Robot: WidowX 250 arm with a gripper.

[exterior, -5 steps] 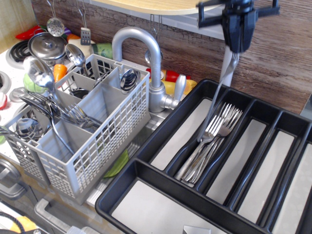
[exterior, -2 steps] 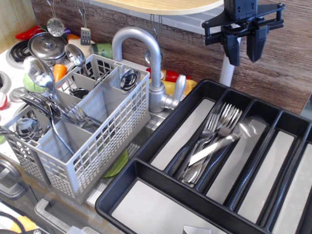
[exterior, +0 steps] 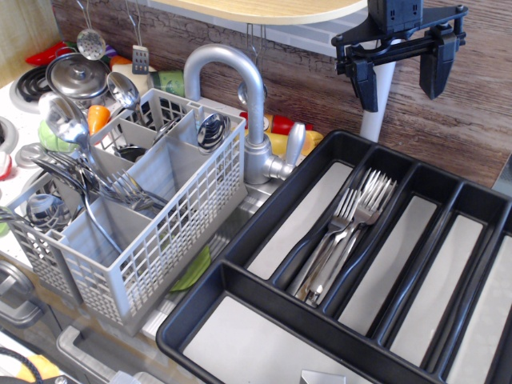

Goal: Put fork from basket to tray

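Observation:
The grey lattice basket (exterior: 152, 240) stands at the left, with forks (exterior: 120, 188) and spoons sticking out of its compartments. The black tray (exterior: 240, 240) lies at the right. Several silver forks (exterior: 344, 236) lie together in its second long compartment, tines toward the wall. My gripper (exterior: 404, 76) hangs above the tray's far end, near the wall. Its two black fingers (exterior: 366, 84) are spread wide and hold nothing.
A chrome tap (exterior: 240, 104) stands between basket and tray, over a sink. Toy vegetables (exterior: 276, 132) lie behind the tap. A pot with a lid (exterior: 76, 76) and stove rings are at the far left. A wooden shelf (exterior: 264, 10) overhangs the wall above.
One second ago my gripper held a fork upright over the tray. It opened, the fork dropped and settled among the other forks, and the fingers spread wider.

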